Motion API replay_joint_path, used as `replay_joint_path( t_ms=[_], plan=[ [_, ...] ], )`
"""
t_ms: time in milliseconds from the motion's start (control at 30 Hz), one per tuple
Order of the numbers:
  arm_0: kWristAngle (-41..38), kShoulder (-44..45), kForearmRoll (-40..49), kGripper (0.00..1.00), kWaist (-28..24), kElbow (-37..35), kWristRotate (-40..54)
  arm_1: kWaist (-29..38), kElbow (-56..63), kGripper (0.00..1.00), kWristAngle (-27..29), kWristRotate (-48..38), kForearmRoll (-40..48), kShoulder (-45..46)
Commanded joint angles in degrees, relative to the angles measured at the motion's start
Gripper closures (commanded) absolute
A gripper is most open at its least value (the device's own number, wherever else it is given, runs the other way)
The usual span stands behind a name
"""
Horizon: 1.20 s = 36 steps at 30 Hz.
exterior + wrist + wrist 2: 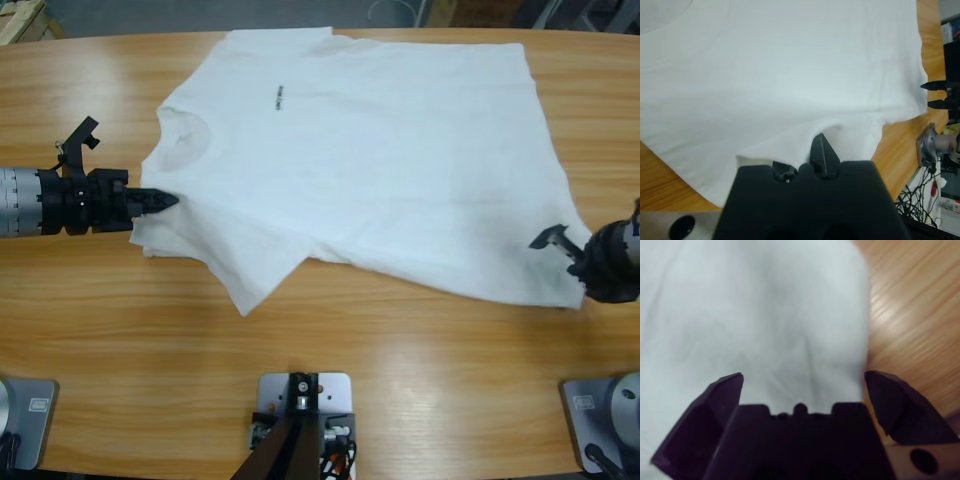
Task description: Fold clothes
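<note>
High view: white T-shirt [370, 150] lies flat across the wooden table [150, 330], collar toward the left arm, long axis running arm to arm, hem corner by the right gripper [560, 245]. Left wrist view: left gripper [805, 160] is clenched on the T-shirt's shoulder edge, fabric puckering at the jaws. Right wrist view: right gripper spread wide, holding nothing, hem corner directly ahead between the jaws.

Small dark print on T-shirt [372, 165] chest, too tiny to read.
</note>
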<state>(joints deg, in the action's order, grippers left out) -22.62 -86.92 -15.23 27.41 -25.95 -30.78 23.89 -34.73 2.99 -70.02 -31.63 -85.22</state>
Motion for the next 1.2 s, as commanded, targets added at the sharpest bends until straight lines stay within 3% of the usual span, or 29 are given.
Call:
replay_joint_path(
  t_ms=[33,200,233,300,400,467,500,600,1000,1200],
  plan=[
    [-0.79,-1.85,0.64,1.000,-0.78,0.20,0.89,3.24,1.42,0.000,-0.82,-1.92,1.13,-2.57],
    [-0.85,-1.85,0.64,1.000,-0.87,0.28,1.03,4.70,1.42,0.003,-0.70,-2.05,1.27,-4.69],
    [-0.85,-1.85,0.64,1.000,-0.90,0.28,1.07,4.82,1.42,0.046,-0.81,-2.05,1.58,-5.03],
    [-0.87,-1.73,0.64,1.000,-0.95,0.28,1.12,5.10,1.42,0.353,-0.97,-1.98,2.53,-5.15],
    [-1.02,-1.50,0.64,1.000,-1.03,0.53,1.21,5.47,1.42,0.630,-0.65,-1.82,2.89,-5.22],
    [-1.01,-1.50,0.64,1.000,-1.04,0.55,1.38,5.47,1.42,0.696,-0.53,-1.59,3.08,-5.20],
    [-1.01,-1.50,0.64,1.000,-1.04,0.55,1.42,5.47,1.42,0.844,-0.47,-1.41,3.15,-5.08],
    [-1.02,-1.50,0.62,1.000,-1.22,0.46,1.51,5.47,1.42,1.000,0.14,-0.82,3.13,-3.97],
    [-2.43,0.84,3.01,1.000,-6.46,0.56,4.50,5.47,1.26,1.000,1.44,1.79,0.44,3.78],
    [-3.43,1.61,4.79,1.000,-9.55,0.55,6.52,4.87,-2.41,1.000,1.06,6.06,-0.82,2.57]
  ],
)
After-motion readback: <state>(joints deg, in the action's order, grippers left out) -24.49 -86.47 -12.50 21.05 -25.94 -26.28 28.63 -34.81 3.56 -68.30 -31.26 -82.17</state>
